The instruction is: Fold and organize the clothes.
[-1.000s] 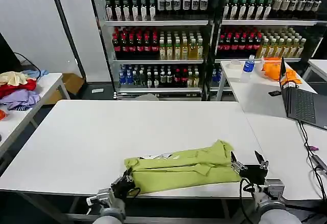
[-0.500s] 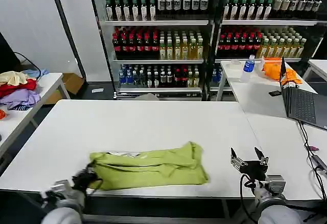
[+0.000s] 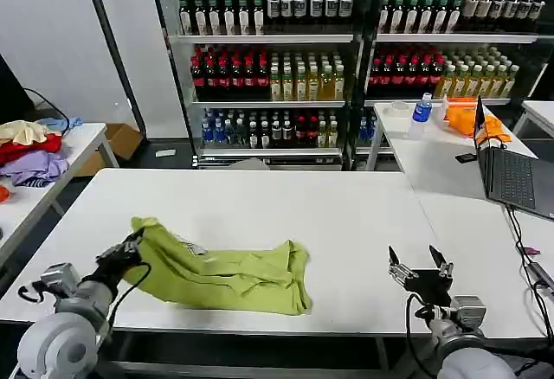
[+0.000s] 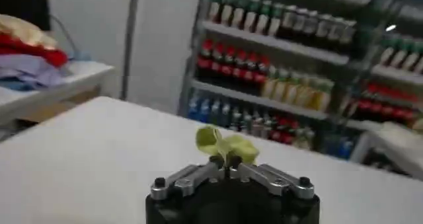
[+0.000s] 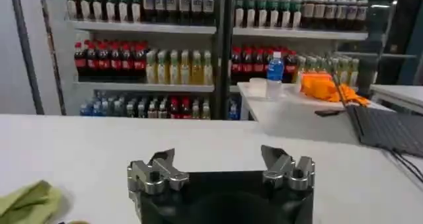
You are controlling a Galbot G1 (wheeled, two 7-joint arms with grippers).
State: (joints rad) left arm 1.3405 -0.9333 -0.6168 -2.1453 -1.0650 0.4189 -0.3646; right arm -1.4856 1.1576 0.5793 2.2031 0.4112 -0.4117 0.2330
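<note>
Gripping T-shirt (image 3: 221,269) corner, left gripper (image 3: 130,249), apparently clamped, right gripper (image 3: 420,266) spread

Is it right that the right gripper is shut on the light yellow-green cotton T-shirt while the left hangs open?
No, the sides are swapped. The head view shows the left gripper shut on the light yellow-green cotton T-shirt; the right gripper hangs open.

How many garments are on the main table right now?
1: the yellow-green T-shirt, bunched near the front edge of the white table, its left end pinched in the left gripper. The open right gripper waits apart from it, off to the right.
</note>
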